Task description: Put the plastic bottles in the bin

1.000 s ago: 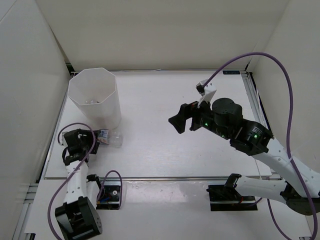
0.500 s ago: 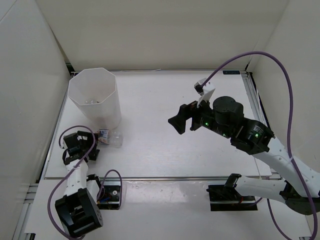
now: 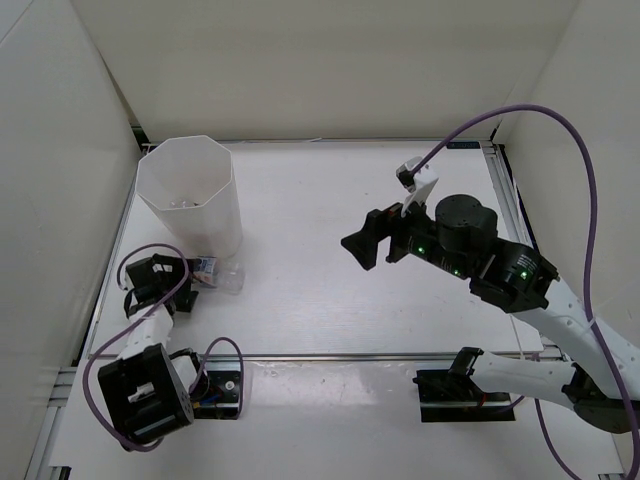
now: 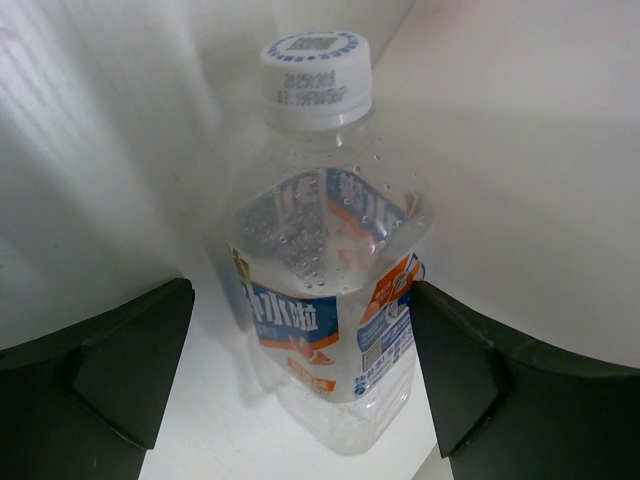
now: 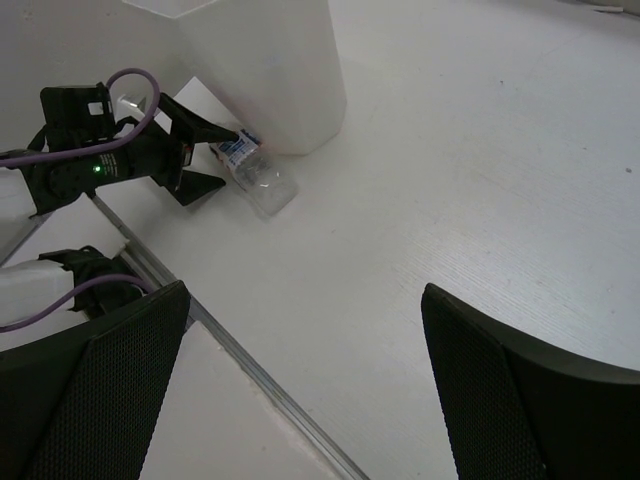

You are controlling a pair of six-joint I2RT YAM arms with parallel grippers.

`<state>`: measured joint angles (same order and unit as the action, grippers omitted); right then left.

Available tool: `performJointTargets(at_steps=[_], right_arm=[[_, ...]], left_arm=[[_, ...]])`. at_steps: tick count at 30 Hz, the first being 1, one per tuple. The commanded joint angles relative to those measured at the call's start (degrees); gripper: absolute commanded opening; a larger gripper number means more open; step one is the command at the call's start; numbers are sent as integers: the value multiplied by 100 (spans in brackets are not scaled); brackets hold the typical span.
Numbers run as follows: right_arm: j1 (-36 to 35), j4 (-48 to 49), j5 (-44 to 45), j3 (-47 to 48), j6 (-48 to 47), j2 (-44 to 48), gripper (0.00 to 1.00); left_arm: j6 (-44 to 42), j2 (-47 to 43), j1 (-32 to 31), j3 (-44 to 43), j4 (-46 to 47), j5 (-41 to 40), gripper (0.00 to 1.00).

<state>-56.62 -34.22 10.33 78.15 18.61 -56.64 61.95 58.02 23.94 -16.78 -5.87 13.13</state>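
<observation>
From above, the tall white octagonal plastic bin (image 3: 205, 225) stands at the far left of the white bench (image 3: 330, 310). A small clear plastic bottle with a blue and orange label (image 3: 220, 275) lies on its side on the bench at the foot of the bin, on its near side. The left gripper (image 3: 187, 284) sits low just left of the bottle, pointing at it with its jaws spread wide. The right gripper (image 3: 375, 240) hangs above the middle of the bench, well apart from the bottle and the bin, and its jaws are also wide.

In the left wrist view, the bottle fills the middle of the frame, its white screw cap (image 4: 316, 80) at the near end. Droplets cling to the inside of the clear wall. The two black fingers (image 4: 110, 370) stand one on each side of the bottle's label. There is a clear gap on the left side, and the right one comes very close.

In the right wrist view, the gripper's own dark fingers (image 5: 100, 390) frame the picture far apart, with nothing between them. Beyond them, the bottle rests against the base of the bin, with the left gripper's open tips at its labelled end.
</observation>
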Motion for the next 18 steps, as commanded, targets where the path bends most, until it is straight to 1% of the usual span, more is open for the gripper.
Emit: performJointTargets(at_steps=[1, 8, 12, 15, 18], right_arm=[[19, 73, 40, -62, 11, 241, 100], [19, 73, 321, -388, 116, 479, 100], [19, 73, 453, -511, 116, 593, 100], [19, 73, 575, -511, 116, 593, 100], [19, 73, 637, -511, -6, 593, 100]], left_arm=[[-17, 279, 40, -325, 183, -47, 100], [-131, 763, -65, -642, 235, -99, 100], [-359, 1132, -188, -704, 288, -47, 100], [-359, 1273, -249, -652, 288, 5, 100], [-412, 1273, -250, -310, 288, 137, 89]])
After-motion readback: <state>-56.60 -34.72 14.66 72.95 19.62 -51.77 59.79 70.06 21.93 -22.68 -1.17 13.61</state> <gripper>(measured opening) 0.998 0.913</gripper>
